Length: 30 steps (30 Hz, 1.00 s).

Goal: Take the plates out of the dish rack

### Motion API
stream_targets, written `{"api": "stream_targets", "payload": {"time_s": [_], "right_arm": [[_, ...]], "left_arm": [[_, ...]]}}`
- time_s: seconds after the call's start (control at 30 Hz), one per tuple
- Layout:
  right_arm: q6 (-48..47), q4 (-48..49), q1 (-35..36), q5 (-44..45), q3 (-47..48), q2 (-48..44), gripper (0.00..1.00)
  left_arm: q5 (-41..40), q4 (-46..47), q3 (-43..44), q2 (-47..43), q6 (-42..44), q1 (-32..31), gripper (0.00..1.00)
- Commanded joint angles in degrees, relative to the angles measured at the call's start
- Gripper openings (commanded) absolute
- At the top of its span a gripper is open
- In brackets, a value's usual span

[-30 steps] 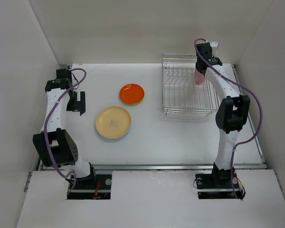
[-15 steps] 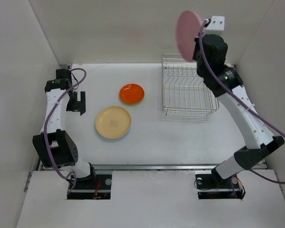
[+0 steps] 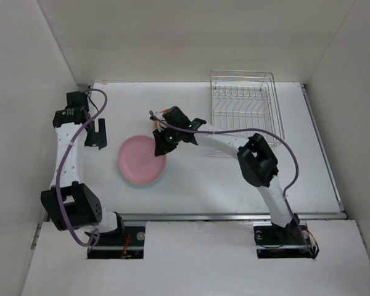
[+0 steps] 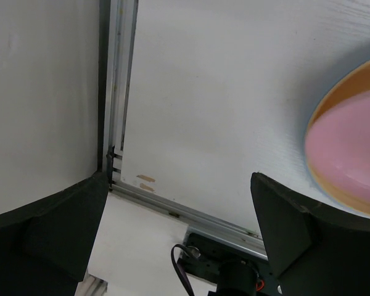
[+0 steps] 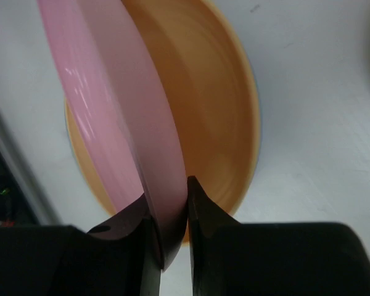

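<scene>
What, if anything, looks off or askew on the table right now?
Nothing spilled or damaged. Only the pink plate is askew: the right gripper pinches its rim, and it leans at a tilt over the tan plate rather than lying flat in it. The dish rack stands square.

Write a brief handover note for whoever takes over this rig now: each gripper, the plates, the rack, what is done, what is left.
Left gripper: open, empty.
Right gripper: shut on the rim of the pink plate, which is tilted over the tan-orange plate on the table.
Dish rack: looks empty in the top view, so unloading seems done.
Left: probably lower and release the pink plate, then withdraw.
</scene>
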Motion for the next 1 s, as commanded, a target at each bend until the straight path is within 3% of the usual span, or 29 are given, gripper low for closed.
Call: {"api": "stream_targets", "payload": {"time_s": [0.0, 0.13, 0.17, 0.3, 0.4, 0.5, 0.67, 0.8, 0.97], "right_arm": [[3.0, 3.1, -0.4, -5.2, 6.1, -1.6, 0.0], [3.0, 3.1, -0.4, -7.7, 4.9, 1.4, 0.05], [3.6, 3.1, -0.4, -7.7, 4.9, 1.4, 0.23], [3.6, 1.4, -0.4, -4.0, 3.6, 2.6, 0.57], [1.7, -2.6, -0.4, -1.4, 3.6, 2.1, 0.76], [0.4, -9.5, -0.4, 6.0, 6.8, 1.4, 0.88], [-0.4, -16.2, -0.4, 21.2, 6.0, -4.2, 0.94], [1.1, -15.1, -0.4, 29.3, -5.1, -15.1, 0.99], [9.2, -12.7, -0.4, 44.7, -19.6, -38.8, 0.99]], "left_arm": [[-1.7, 0.5, -1.3, -1.2, -0.3, 0.5, 1.0], [-1.7, 0.5, -2.5, -1.2, 0.3, 0.5, 1.0], [-1.7, 0.5, -2.5, -1.2, 0.3, 0.5, 1.0], [-1.0, 0.5, -2.5, -1.2, 0.3, 0.5, 1.0], [-0.5, 0.5, -1.9, -1.2, 0.3, 0.5, 1.0], [-0.5, -0.1, -0.8, -0.6, 0.3, 0.5, 1.0], [0.2, -1.3, -0.3, -0.6, 0.3, 0.5, 1.0], [0.7, -1.8, -0.9, -1.9, 0.8, 0.5, 1.0], [-1.8, -0.3, -4.0, -5.4, -0.4, 0.5, 1.0]]}}
